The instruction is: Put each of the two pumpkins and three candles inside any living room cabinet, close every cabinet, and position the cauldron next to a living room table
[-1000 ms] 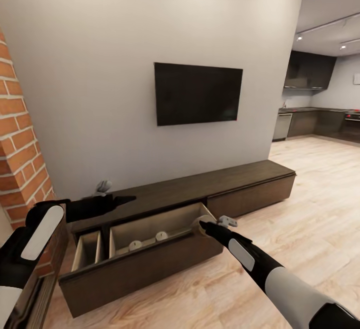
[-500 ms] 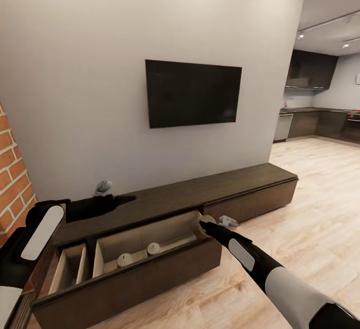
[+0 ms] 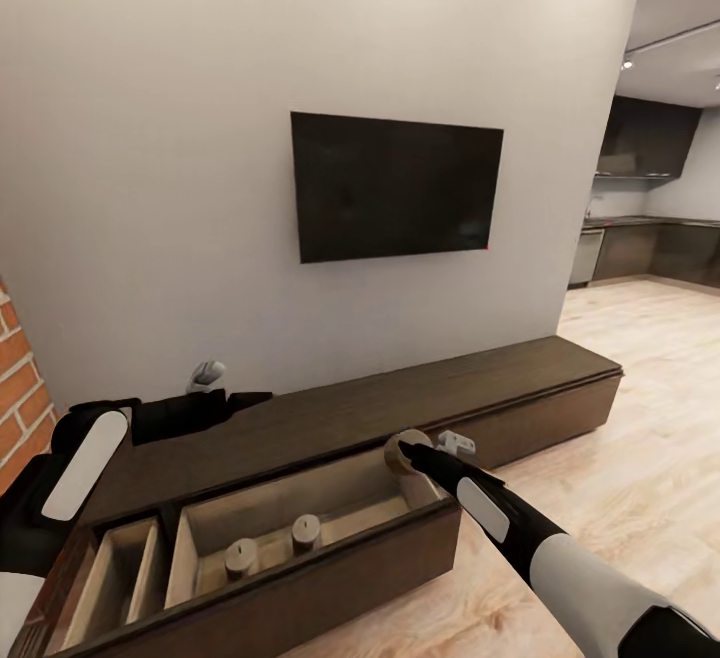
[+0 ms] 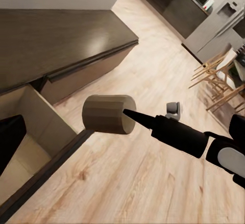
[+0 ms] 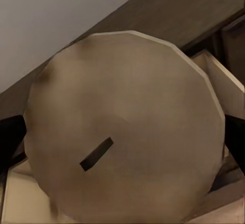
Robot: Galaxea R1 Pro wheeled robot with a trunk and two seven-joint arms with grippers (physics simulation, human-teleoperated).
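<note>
Holding a third candle [image 3: 405, 450] at the open drawer's [image 3: 300, 578] right end, the right gripper [image 3: 408, 454] has its fingers clamped on the candle's sides; the candle lies tilted, long axis roughly horizontal, wick end toward the wrist camera; it is probably light, rigid and smooth, best gripped across the round side. Two candles [image 3: 270, 544] stand upright inside the cabinet [image 3: 480, 388] drawer. The left gripper [image 3: 250, 399] hovers over the cabinet top; I cannot tell how its fingers stand.

Beige-tan candles [image 3: 272, 545]; dark brown cabinet [image 3: 420, 398]; black television [image 3: 395, 185]; pale wood-grain floor [image 3: 640, 458].
</note>
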